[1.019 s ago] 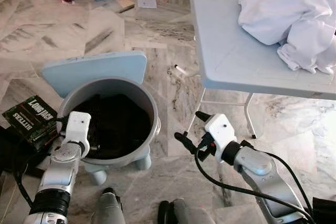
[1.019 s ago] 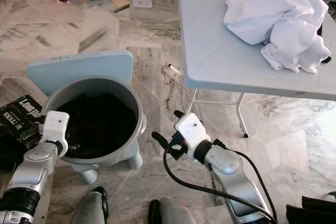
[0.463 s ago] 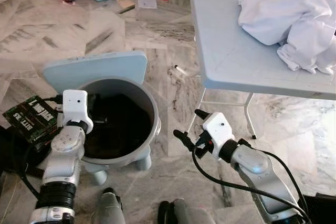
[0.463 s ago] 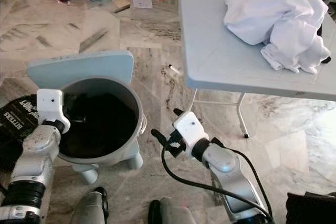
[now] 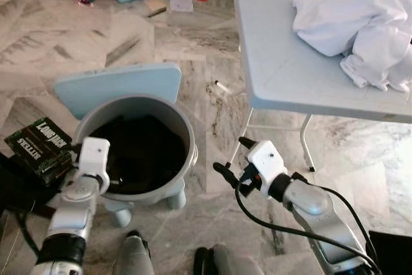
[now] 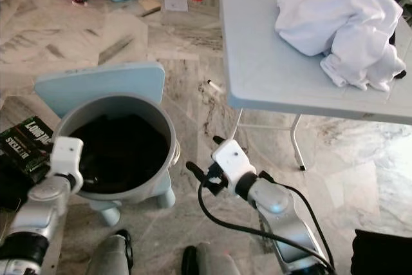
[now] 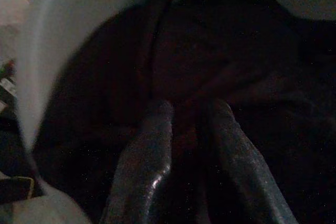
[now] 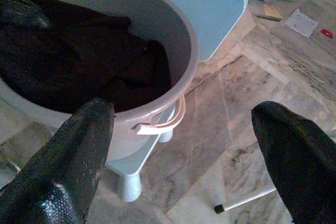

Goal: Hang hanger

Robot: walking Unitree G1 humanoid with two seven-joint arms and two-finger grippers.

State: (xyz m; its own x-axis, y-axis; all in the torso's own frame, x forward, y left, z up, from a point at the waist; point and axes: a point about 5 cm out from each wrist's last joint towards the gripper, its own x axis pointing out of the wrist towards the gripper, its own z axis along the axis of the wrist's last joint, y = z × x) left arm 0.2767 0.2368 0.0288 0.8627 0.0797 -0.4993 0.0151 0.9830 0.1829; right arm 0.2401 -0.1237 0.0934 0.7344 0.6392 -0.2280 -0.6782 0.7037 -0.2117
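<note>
Your left gripper [image 7: 184, 124] reaches, fingers nearly together, into the grey bucket [image 5: 187, 134] of dark clothes [image 5: 145, 149]; your right gripper [image 5: 230, 156] hovers wide open beside it.

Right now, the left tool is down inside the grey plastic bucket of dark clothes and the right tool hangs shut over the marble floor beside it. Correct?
One error: the right tool is open, not shut; the right wrist view shows its black fingers spread wide. The left tool is inside the grey plastic bucket of dark clothes.
</note>
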